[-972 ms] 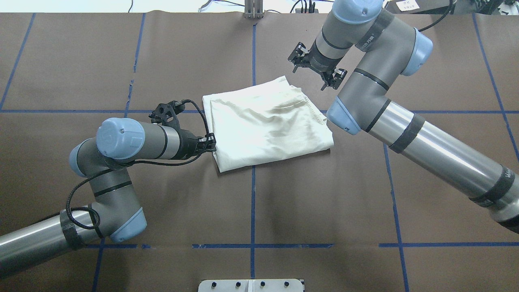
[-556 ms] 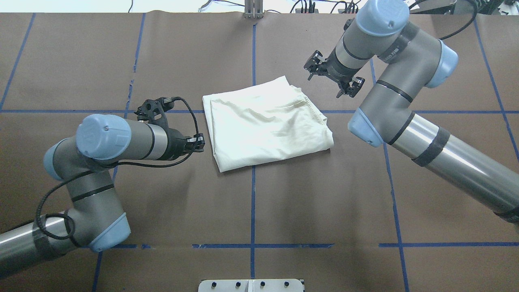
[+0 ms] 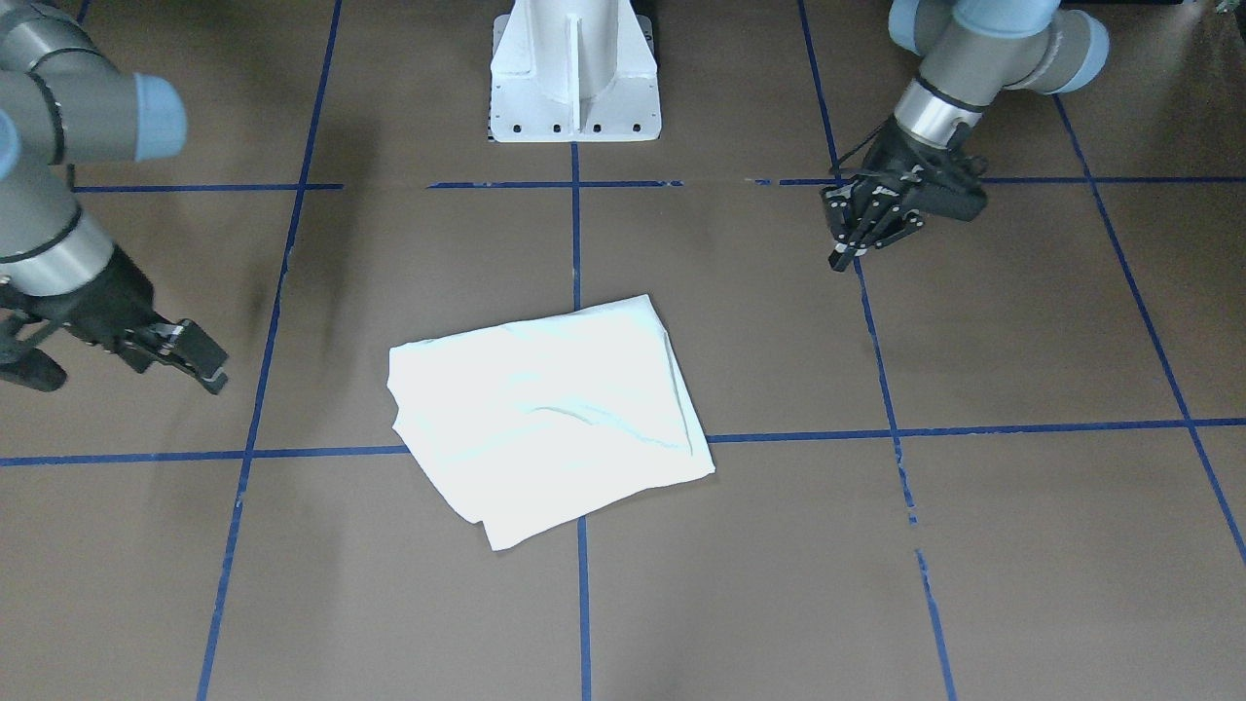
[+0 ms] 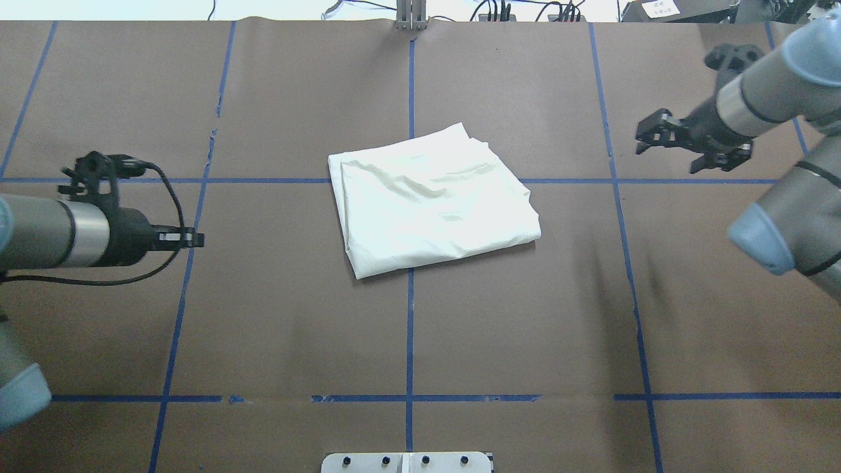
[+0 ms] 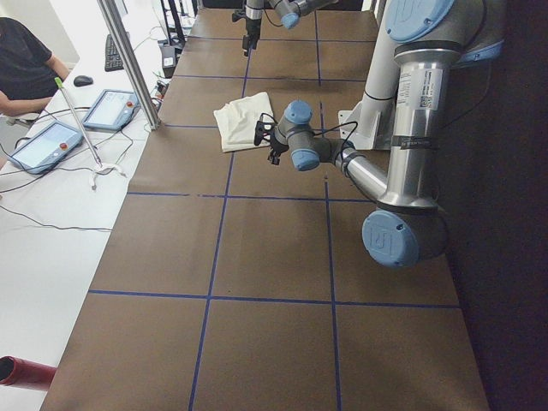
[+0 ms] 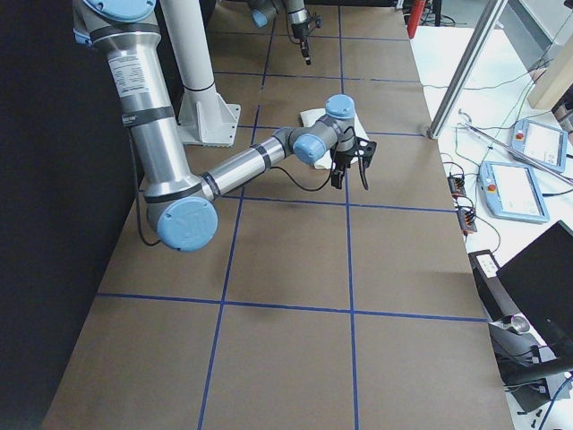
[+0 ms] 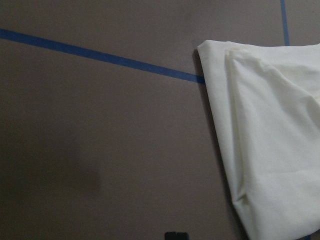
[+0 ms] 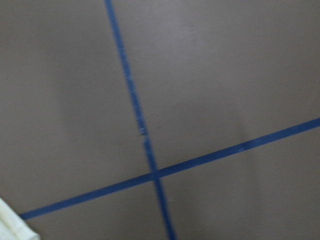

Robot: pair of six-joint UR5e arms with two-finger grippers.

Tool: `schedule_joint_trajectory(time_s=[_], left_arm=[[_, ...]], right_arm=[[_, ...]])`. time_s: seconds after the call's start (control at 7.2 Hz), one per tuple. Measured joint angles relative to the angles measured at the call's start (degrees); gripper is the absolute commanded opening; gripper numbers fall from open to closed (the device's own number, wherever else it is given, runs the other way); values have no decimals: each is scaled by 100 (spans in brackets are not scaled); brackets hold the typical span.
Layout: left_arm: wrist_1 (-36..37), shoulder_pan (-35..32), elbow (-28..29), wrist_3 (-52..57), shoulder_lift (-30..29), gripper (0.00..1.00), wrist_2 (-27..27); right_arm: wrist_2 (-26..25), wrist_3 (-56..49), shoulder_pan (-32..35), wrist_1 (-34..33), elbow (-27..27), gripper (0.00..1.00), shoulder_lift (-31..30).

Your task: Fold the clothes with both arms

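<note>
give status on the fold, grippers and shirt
Left gripper shut, right gripper open, both clear of the shirt. Shirt folded, lying flat. Nothing in the way.

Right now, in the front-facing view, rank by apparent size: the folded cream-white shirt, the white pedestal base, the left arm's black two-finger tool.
1. Folded cream-white shirt
2. White pedestal base, cut off by the top edge
3. Left arm's black two-finger tool
</note>
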Motion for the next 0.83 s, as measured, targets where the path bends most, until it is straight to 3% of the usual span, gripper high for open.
schedule_joint_trajectory(time_s=[0.28, 0.42, 0.56, 0.83], left_arm=[[268, -1523, -163, 1612, 555, 0, -1221], [838, -2382, -169, 2669, 653, 30, -1651], [1683, -3164, -122, 3859, 591, 99, -1880], [3744, -4412, 134, 5803, 183, 100, -2509]], right_arm=[[532, -2459, 1218, -126, 133, 100, -997], [756, -3613, 1845, -478, 148, 100, -1224], [936, -4520, 2346, -947, 173, 100, -1289], [1104, -5502, 2899, -1532, 212, 100, -1333]])
